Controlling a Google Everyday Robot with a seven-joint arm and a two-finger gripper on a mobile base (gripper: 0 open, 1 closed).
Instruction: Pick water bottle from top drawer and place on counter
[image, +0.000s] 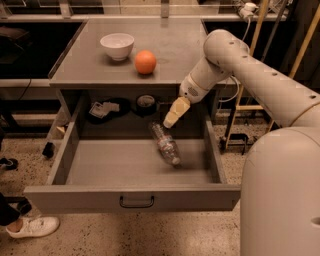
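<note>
The top drawer (132, 198) stands pulled fully open, with a dark handle (136, 202) at the middle of its front panel. The water bottle (166, 145) lies on its side on the drawer floor, right of centre, with its cap towards the front. My gripper (170, 119) hangs just above the bottle's far end, under the front edge of the counter (175, 50). It holds nothing. My arm reaches in from the right.
A white bowl (117, 46) and an orange (145, 62) sit on the counter. Dark items (106, 109) and a round object (146, 102) lie at the drawer's back. A rack (240, 135) stands to the right. A white shoe (30, 227) is at bottom left.
</note>
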